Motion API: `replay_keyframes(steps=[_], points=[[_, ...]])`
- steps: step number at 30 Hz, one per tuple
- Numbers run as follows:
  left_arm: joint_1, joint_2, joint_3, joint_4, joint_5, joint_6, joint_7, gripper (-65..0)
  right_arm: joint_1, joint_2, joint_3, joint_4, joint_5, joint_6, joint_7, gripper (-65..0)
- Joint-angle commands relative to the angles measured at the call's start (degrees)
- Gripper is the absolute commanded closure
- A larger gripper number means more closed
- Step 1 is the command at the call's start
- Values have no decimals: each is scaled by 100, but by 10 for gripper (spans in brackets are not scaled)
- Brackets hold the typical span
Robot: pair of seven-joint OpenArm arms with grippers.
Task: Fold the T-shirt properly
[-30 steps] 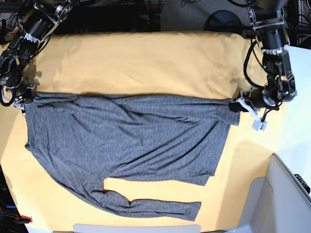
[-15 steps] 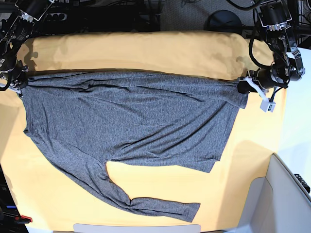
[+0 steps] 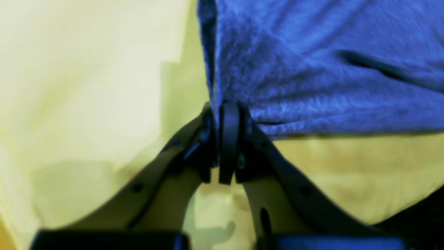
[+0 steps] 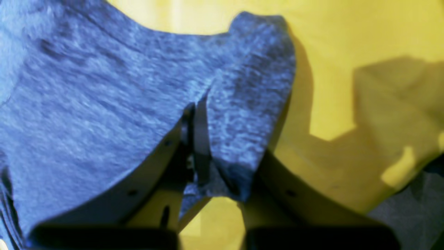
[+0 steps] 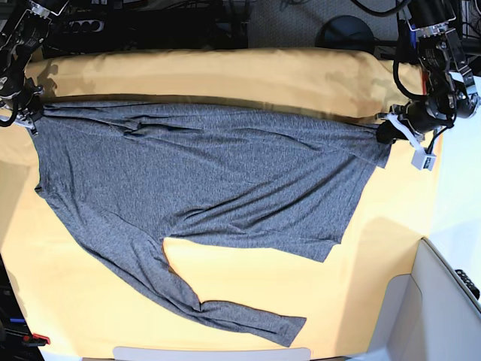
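Yellow-orange cloth sheet (image 5: 225,75) spread over whole work surface, wrinkled at far edge. Dark floor beyond, tangled black cables (image 5: 150,22), round black base (image 5: 346,31) near top right. Pale grey panel (image 5: 443,301) at lower right corner. Even overhead light, soft shadows.

My two arms are black, jointed machines with looped black cables running along their links. The left gripper (image 3: 222,139) has matte black fingers (image 3: 229,139) that broaden into curved, tapering struts dotted with small screw holes. My right gripper (image 4: 194,146) is built alike: slim dark pads on black struts with round fastener holes. A white bracket sits by my left wrist.
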Motion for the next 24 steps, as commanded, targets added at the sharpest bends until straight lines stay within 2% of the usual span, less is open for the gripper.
replay_keyframes(steps=[1,19,24], points=[[-75,-132,-116,192,84,30,-4,-1,41,158,58,238,-12,4,195,0],[198,-141,-72,-230,93,21,49,-1,-302,333,58,255,-21,13,72,0],[382,-141,-55,-230,93,21,49,-1,-469,518,58,246,-21,13,72,0]])
